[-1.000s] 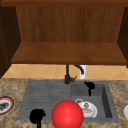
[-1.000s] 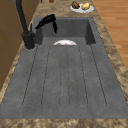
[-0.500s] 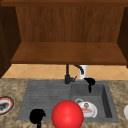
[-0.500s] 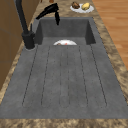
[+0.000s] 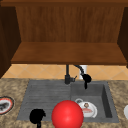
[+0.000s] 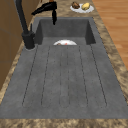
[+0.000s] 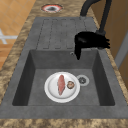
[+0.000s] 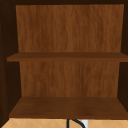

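The right hand (image 5: pixel 86 79) hangs over the rear edge of the sink basin (image 7: pixel 22 82), just beside the faucet (image 5: pixel 67 75), one finger pointing straight down, grasping nothing. The left hand (image 5: pixel 37 116) hovers above the drainboard's front edge; whether its fingers are curled cannot be told. One white plate (image 7: pixel 62 87) lies in the basin, carrying one piece of meat and one small round item. A red ball (image 5: pixel 67 114) sits in front of the basin. Two further plates rest on the counter (image 6: pixel 120 72), one at each end.
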{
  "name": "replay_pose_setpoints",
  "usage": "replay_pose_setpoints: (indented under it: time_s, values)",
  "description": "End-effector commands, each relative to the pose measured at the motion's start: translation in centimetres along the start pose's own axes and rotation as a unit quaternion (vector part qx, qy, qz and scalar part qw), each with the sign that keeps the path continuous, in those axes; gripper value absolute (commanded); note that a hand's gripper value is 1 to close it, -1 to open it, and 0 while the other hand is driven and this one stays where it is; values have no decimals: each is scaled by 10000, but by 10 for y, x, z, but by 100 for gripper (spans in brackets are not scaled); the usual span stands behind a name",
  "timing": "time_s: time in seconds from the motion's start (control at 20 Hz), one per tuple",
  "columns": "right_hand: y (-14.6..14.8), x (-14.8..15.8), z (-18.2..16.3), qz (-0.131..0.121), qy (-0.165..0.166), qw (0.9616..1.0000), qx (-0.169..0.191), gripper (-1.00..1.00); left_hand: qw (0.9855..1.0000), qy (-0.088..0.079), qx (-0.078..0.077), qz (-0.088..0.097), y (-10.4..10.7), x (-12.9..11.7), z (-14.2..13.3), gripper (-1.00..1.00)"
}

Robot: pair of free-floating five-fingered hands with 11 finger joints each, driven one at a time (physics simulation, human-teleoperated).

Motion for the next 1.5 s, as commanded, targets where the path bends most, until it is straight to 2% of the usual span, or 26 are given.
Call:
replay_pose_setpoints:
  time_s: [0.0, 0.2, 0.45, 0.8, 1.05, 1.25, 1.35, 1.45]
  values:
    - [3, 19, -10, -2, -108, 9995, -301, -100, 10000, 0, 0, 0, 0, 0, 0, 0]
    - [5, 38, -19, -18, -193, 9984, -525, -100, 10000, 0, 0, 0, 0, 0, 0, 0]
    - [7, 57, -33, 47, -230, 9980, -581, -100, 10000, 0, 0, 0, 0, 0, 0, 0]
    - [15, 66, -69, 72, -474, 9986, -241, -100, 10000, 0, 0, 0, 0, 0, 0, 0]
    - [25, 60, -96, 58, -845, 9964, -4, -100, 10000, 0, 0, 0, 0, 0, 0, 0]
    - [24, 51, -113, -115, -679, 9969, 384, -100, 10000, 0, 0, 0, 0, 0, 0, 0]
    - [27, 49, -122, -177, -685, 9957, 598, -100, 10000, 0, 0, 0, 0, 0, 0, 0]
    - [28, 48, -124, -229, -772, 9946, 660, -100, 10000, 0, 0, 0, 0, 0, 0, 0]
